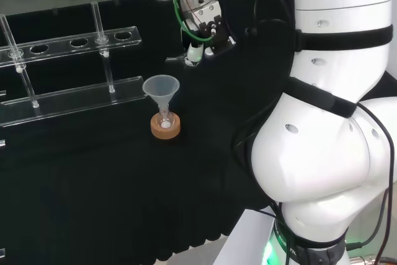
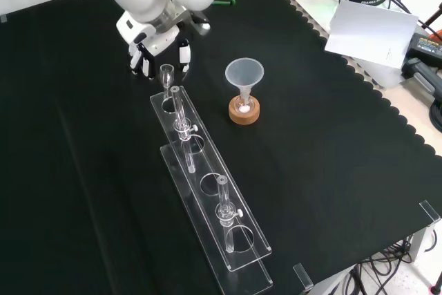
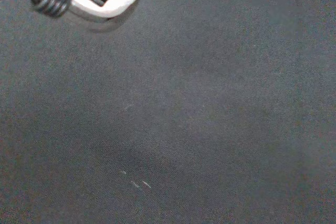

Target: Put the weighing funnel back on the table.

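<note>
hand [image 2: 157,45] hovers over the cloth [image 2: 331,170], fingers [image 2: 184,54] pinching the weighing funnel [image 2: 166,72] (just by the end of the rack [image 2: 202,165]); set-down step, i'd say: next ease it onto the cloth, then open up.

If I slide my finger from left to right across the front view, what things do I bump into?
Hand holding the weighing funnel → funnel on its cork ring → white sheet. The clear rack overlaps, so it's left out.
</note>
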{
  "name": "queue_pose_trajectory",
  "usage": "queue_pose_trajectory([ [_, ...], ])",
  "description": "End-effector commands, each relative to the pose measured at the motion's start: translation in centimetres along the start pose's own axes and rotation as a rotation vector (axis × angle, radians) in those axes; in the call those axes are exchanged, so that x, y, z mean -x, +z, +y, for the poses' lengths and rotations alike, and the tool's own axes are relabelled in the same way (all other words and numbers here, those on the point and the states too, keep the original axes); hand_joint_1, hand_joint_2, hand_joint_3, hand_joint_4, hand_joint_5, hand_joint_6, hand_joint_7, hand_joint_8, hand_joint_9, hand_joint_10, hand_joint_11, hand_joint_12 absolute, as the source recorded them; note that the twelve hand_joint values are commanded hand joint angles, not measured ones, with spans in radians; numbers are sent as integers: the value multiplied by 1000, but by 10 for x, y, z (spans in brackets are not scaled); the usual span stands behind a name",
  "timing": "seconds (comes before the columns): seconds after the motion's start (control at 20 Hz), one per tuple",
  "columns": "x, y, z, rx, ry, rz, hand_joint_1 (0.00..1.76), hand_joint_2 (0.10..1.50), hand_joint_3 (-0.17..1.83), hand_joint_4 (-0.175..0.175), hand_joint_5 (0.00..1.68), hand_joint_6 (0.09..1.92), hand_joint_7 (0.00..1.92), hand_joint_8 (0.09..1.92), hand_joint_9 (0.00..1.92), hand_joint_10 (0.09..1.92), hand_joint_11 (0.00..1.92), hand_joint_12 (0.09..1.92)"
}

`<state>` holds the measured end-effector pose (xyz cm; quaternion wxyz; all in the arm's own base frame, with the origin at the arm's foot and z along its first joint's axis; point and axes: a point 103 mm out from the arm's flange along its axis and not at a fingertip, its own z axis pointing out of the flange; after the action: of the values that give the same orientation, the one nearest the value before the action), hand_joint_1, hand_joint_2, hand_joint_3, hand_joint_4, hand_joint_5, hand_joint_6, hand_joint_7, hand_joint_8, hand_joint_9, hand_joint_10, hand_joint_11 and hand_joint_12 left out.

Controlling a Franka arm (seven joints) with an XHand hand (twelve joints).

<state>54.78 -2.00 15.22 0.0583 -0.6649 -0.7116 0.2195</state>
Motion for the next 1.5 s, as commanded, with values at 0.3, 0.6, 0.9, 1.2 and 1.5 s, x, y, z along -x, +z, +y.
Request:
queue_pose_trajectory([
  [0.3,-15,18,30,-18,-50,-12,1110,694,627,175,1221,752,506,675,854,376,765,1056],
  [0.6,-20,27,41,-27,-58,-18,1110,694,628,175,1220,755,506,675,853,377,763,1058],
  [0.9,-22,35,47,-38,-62,-21,1110,694,629,175,1218,758,505,676,852,378,762,1059],
  [1.2,-25,41,49,-52,-67,-28,1108,695,635,175,1209,776,505,677,850,381,760,1061],
  [1.5,-26,45,54,-32,-66,-37,1105,686,667,175,1191,821,504,679,847,388,756,1064],
])
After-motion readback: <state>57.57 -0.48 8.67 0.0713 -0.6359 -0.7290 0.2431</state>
